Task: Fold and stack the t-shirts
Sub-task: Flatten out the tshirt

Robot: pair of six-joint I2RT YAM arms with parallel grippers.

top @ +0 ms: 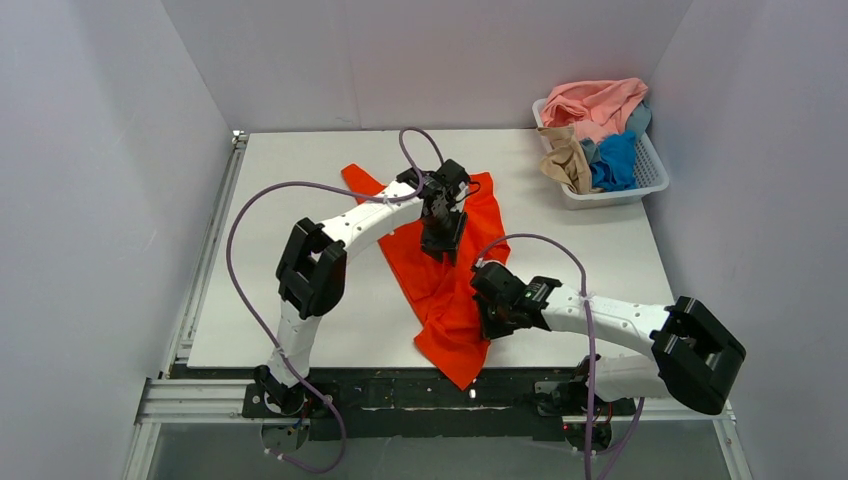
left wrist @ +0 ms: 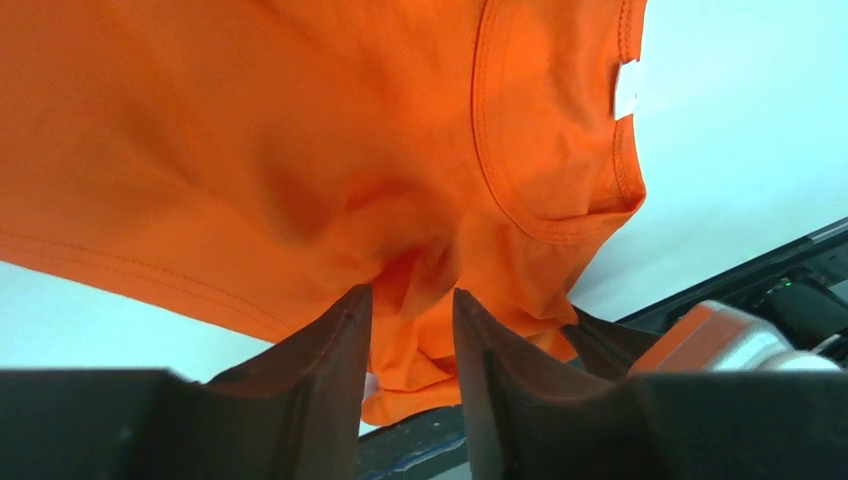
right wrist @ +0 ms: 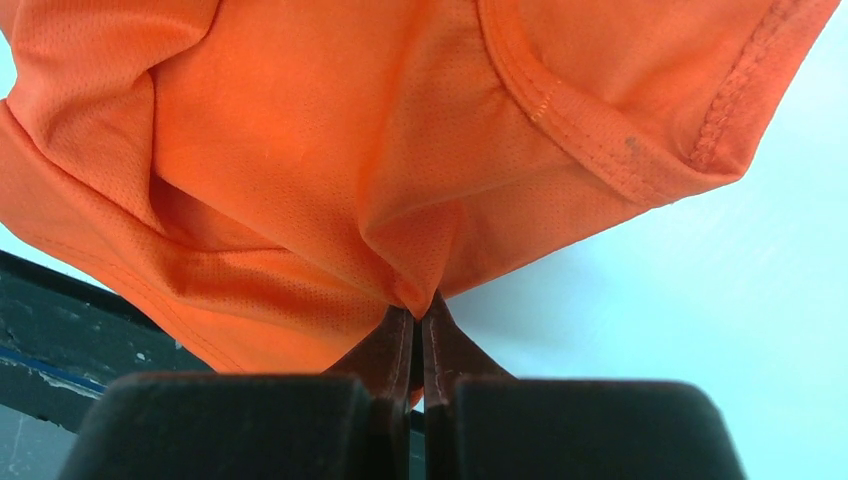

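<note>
Orange-red t-shirt (right wrist: 300, 150) fabric is clamped between the closed fingers of the right gripper (right wrist: 418, 318), at the garment's near end. The left gripper (left wrist: 410, 298) has its jaws parted, with a fold loose in the gap beside the collar. Step in hand: spreading the garment mid-table. The next move probably requires a fresh left grasp, then even tension.

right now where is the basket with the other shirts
In the top view the white basket sits at the far right corner of the table, apart from the orange-red t-shirt at mid-table.
</note>
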